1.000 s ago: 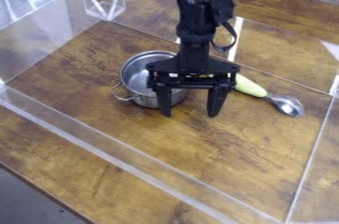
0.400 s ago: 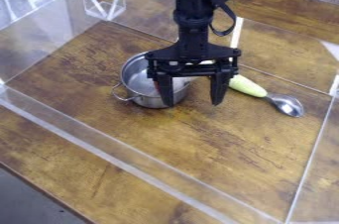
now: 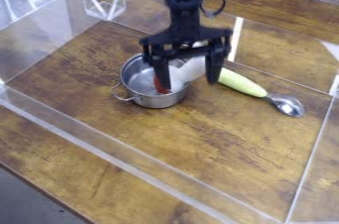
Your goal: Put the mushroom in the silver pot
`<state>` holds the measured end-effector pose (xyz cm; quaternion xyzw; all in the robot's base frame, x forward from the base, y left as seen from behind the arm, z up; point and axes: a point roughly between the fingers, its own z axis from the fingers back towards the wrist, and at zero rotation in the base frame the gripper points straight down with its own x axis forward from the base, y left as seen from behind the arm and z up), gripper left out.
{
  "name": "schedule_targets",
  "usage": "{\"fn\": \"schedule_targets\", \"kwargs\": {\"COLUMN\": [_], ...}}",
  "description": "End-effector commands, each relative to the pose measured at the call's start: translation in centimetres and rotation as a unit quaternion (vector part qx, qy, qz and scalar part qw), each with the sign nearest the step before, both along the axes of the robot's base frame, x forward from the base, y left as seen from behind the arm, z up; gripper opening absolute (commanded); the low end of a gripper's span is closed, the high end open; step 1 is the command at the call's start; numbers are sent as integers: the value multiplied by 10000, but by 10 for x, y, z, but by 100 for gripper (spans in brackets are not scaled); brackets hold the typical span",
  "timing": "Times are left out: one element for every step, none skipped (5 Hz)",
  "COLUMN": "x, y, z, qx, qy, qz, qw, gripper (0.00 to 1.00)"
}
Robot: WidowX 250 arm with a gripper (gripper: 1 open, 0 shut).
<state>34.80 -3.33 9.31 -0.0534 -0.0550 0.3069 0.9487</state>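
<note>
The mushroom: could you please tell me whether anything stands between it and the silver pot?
Nothing visible does: the mushroom already has its cap within the rim of the silver pot, its stem slanting up between the open end effector's fingers.

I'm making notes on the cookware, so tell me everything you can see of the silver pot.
The silver pot is small, round and shallow, with shiny, metal-looking walls and a thin wire-like handle at its left side. It stands upright on the wooden table, its open top facing up. Something small and red shows inside. The open gripper hangs over its right side in this view, hiding part of the rim; whether they touch is unclear.
</note>
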Motion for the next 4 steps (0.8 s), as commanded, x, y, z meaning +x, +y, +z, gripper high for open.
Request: {"fn": "schedule_targets", "kwargs": {"x": [1, -2, 7, 12], "y": [-3, -7, -7, -11], "z": [50, 54, 64, 67], "qx": [-129, -136, -148, -129], "qy": [-573, -566, -593, -702], "qz": [-261, -552, -571, -734], "qw": [9979, 9968, 9965, 9947], "gripper": [100, 100, 100, 100]}}
